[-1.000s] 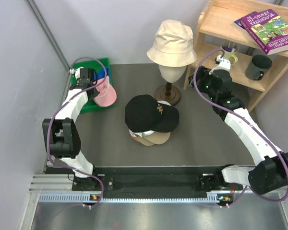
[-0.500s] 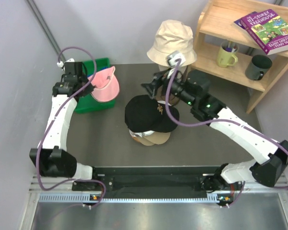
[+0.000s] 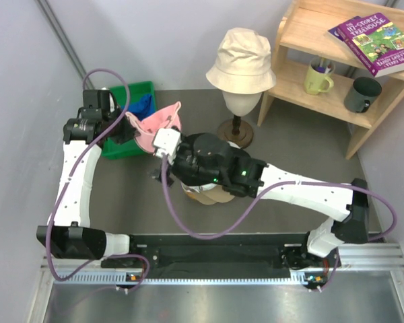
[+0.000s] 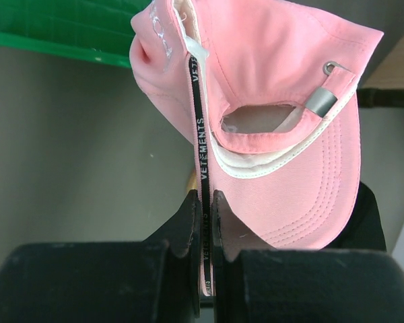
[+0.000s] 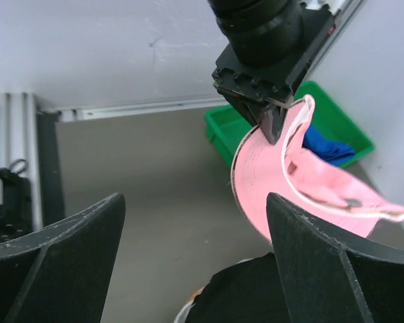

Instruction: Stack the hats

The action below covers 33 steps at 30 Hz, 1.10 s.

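While left gripper (image 4: pixel 203 202) raised pink cap (image 3: pixel 155 124), right gripper (image 5: pixel 195 202) crossed over stack (image 3: pixel 203 196).

Left tool (image 5: pixel 273 129) pinches pink cap (image 5: pixel 283 176) edge near green bin (image 5: pixel 223 131); right tool (image 5: pixel 192 212) spread wide.

Overhead looks down; wrist views share pink cap (image 4: pixel 276 67), right seemingly farther
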Available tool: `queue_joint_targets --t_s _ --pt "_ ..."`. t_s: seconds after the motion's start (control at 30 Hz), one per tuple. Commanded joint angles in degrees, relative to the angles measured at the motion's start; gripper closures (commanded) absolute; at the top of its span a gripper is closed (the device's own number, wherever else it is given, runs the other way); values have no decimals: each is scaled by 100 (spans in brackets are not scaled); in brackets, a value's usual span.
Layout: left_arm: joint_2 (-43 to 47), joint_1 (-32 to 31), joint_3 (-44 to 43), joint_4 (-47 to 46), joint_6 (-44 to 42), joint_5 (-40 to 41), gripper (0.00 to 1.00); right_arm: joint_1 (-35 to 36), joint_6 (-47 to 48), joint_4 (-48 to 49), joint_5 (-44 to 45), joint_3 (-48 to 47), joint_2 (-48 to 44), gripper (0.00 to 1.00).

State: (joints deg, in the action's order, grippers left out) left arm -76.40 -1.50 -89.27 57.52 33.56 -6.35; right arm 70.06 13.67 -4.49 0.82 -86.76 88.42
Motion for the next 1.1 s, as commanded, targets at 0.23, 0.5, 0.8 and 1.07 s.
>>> queue_joint_targets --t_s 0.23,0.5,0.8,1.07 --pt "442 9 -538 418 116 -595 100 719 2279 9 2323 -561 913 15" --pt "661 9 -565 726 54 -604 100 737 3122 229 3221 -1096 1616 29" --pt "951 9 -371 682 -43 -551 100 588 3143 467 3505 -1335 2003 94" --pt "952 18 -652 208 -174 -772 54 -71 1738 -226 2416 -1536 1381 100"
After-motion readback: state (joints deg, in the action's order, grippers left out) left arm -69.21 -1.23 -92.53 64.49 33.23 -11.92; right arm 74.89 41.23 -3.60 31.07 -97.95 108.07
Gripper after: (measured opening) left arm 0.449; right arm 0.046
